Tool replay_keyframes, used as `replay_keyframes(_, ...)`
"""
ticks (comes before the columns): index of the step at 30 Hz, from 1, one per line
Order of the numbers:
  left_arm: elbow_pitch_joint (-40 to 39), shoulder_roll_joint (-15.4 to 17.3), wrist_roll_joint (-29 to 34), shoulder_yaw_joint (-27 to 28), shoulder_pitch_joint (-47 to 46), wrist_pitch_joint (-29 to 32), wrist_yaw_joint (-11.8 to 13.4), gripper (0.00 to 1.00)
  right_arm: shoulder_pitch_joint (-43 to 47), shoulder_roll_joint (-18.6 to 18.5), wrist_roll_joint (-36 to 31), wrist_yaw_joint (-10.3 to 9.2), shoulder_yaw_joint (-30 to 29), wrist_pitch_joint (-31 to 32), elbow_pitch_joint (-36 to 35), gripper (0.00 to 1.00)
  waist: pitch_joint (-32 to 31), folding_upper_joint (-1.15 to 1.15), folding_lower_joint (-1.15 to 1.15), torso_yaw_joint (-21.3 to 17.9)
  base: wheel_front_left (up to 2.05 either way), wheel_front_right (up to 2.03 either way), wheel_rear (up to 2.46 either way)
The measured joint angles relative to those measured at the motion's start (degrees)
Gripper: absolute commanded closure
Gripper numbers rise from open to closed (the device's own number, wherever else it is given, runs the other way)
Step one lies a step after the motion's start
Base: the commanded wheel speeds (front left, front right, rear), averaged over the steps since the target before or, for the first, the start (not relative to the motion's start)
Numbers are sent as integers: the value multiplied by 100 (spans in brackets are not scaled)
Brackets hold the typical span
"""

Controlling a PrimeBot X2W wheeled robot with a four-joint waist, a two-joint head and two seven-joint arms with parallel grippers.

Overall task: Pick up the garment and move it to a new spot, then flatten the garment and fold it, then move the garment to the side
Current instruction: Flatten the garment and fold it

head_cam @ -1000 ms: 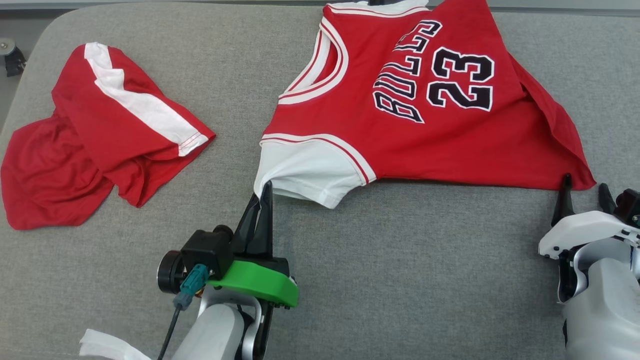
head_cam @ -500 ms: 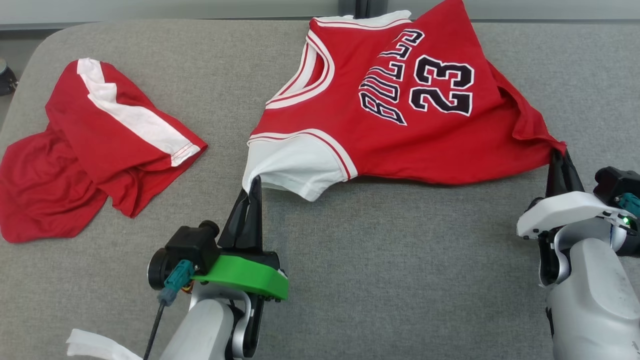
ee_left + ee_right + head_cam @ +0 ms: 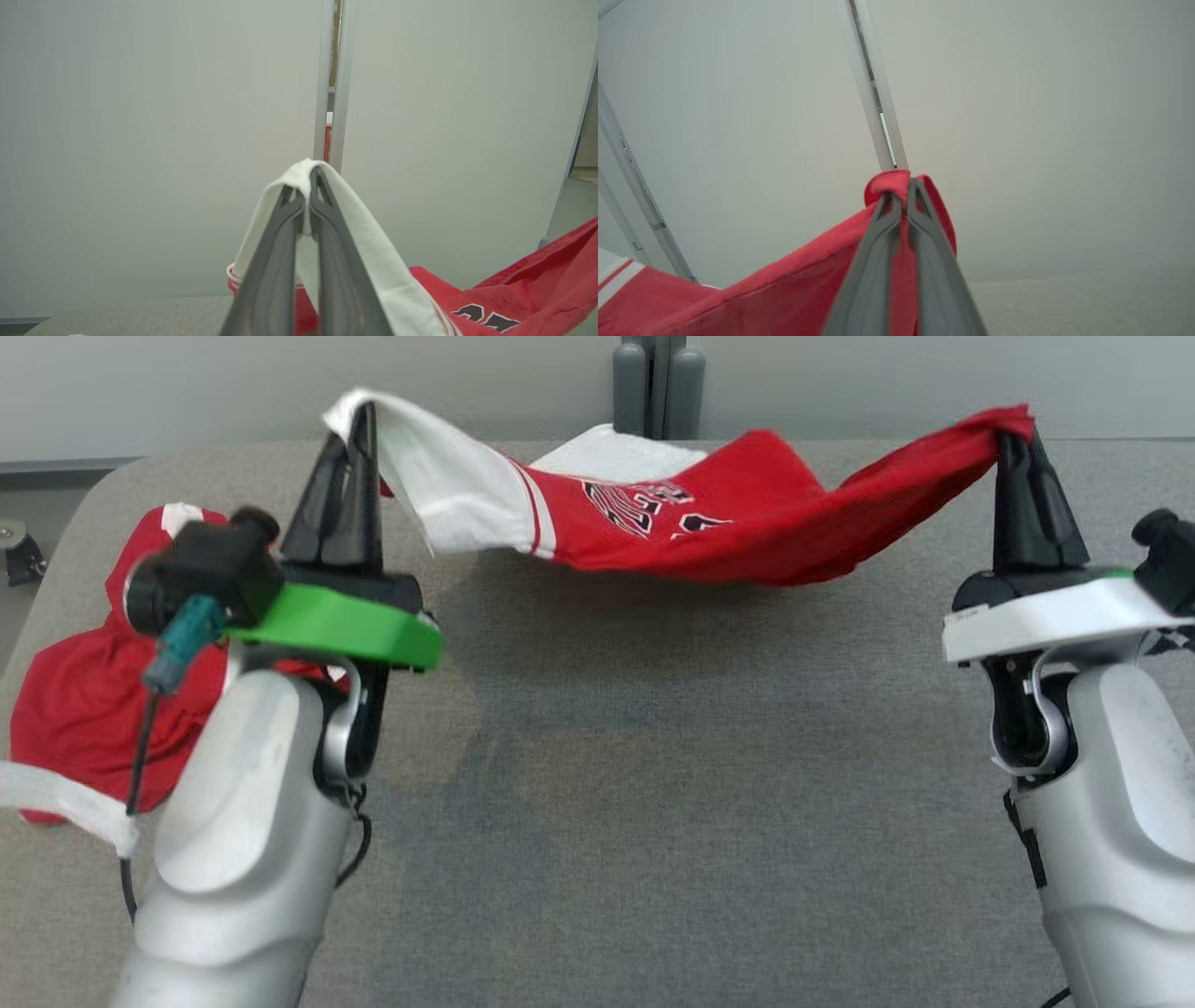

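The garment is a red basketball jersey with white sleeves and dark lettering, hanging stretched in the air between both arms above the grey table. My left gripper is shut on the white sleeve, raised at the upper left. In the left wrist view, white cloth drapes over the closed tips of the left gripper. My right gripper is shut on the red hem corner at the upper right. The right wrist view shows red fabric bunched at the right gripper tips. The jersey's middle sags toward the table's far edge.
A second red garment with a white stripe lies crumpled on the table's left side, partly hidden behind my left arm. A grey post stands behind the table against a pale wall.
Both grippers have lifted the jersey off the table and raised it high. The right gripper shut on the hem corner within the last second. The head camera has tilted up.
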Motion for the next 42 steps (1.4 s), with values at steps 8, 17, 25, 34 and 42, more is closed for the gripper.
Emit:
replay_keyframes(8,223,172,-58,68,-1440,516,-186,100,-808,-225,205,-2,5,146,-489,100,-399,0,0,-64,0,0,0)
replay_keyframes(17,371,275,-123,88,-2214,1048,-233,100,-1078,-315,-543,-1,-203,1061,-1105,100,-859,0,0,-135,0,0,0)
replay_keyframes(25,114,389,-304,132,-2092,1599,-134,100,-743,-37,-623,0,-704,2102,-1862,100,-908,0,0,-178,0,0,0)
replay_keyframes(34,-108,758,-360,234,-2758,2295,-138,100,-1807,-94,-709,0,-651,2547,-1399,100,-259,0,0,-205,0,0,0)
replay_keyframes(42,1117,789,-186,241,-4351,2201,-164,100,-4006,-105,-931,0,-482,1760,600,100,868,0,0,-333,0,0,0)
